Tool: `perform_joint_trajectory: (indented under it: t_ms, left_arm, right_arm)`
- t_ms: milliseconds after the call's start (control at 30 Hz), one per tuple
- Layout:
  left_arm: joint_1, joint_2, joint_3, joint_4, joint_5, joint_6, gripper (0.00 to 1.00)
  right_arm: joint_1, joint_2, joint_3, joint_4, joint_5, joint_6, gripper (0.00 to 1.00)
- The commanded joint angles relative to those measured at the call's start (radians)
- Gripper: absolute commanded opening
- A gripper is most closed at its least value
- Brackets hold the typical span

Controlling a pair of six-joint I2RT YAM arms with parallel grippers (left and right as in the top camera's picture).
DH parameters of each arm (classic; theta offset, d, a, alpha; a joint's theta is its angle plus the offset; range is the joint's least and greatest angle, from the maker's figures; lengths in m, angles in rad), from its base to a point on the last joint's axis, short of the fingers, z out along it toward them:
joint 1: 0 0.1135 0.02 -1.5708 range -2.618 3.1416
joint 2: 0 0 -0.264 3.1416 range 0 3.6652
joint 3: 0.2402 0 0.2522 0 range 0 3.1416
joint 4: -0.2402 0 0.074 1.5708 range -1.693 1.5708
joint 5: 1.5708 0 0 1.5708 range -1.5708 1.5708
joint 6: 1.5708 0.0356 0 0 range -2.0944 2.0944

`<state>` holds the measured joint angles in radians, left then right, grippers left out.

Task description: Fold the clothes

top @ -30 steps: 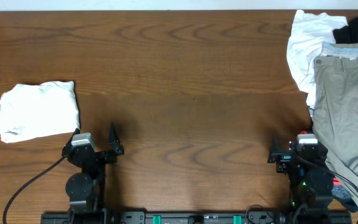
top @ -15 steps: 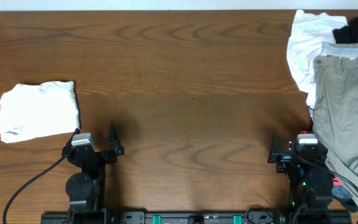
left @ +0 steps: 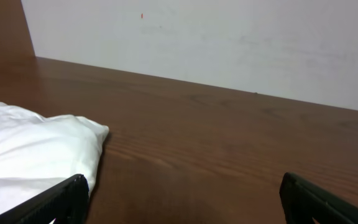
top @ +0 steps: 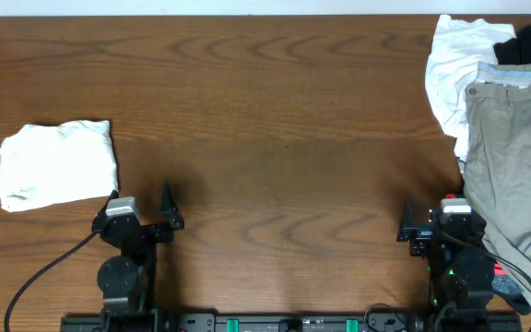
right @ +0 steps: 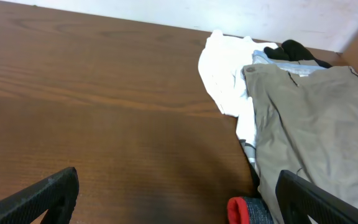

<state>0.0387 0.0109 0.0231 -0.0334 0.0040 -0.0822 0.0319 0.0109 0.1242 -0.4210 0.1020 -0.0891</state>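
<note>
The khaki-beige trousers (top: 514, 175) lie spread on top of a pile at the table's right edge, also in the right wrist view (right: 309, 124). A white garment (top: 454, 69) and a black one (top: 528, 44) lie beneath them at the far right. A red-trimmed dark piece (right: 247, 211) pokes out by the right gripper. A folded white garment (top: 58, 164) lies at the left, also in the left wrist view (left: 30, 155). My left gripper (top: 141, 207) is open and empty near the front edge. My right gripper (top: 436, 221) is open and empty beside the trousers.
The brown wooden table (top: 275, 120) stretches between the two arms. A pale wall (left: 229, 37) stands behind its far edge. Cables curve from both grippers toward the front edge.
</note>
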Motion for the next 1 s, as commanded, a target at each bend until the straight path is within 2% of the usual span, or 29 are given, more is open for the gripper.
perform_joint_trajectory:
  t_ms: [0,567,667,733,867,967]
  left_arm:
    - [0.005,-0.007,-0.019,-0.040,-0.016,-0.008,0.98]
    - [0.005,-0.007,-0.019,-0.040,-0.015,-0.008,0.98]
    - [0.005,-0.006,-0.019,-0.040,-0.012,-0.013,0.98]
    - [0.005,-0.005,-0.018,-0.041,-0.009,-0.076,0.98]
    - [0.005,0.008,0.031,-0.093,0.126,-0.117,0.98]
    - [0.005,0.037,0.097,-0.190,0.158,-0.119,0.98]
  right_arm:
    - [-0.007,-0.005,-0.002,-0.002,-0.001,-0.013,0.99]
    - [-0.007,-0.005,-0.002,0.008,-0.003,-0.006,0.99]
    - [-0.007,0.001,-0.002,-0.003,-0.010,0.118,0.99]
    - [-0.007,0.002,-0.001,-0.002,-0.042,0.193,0.99]
    - [-0.007,0.002,0.022,-0.012,-0.200,0.230,0.99]
    - [-0.007,0.005,0.064,-0.057,-0.184,0.254,0.99]
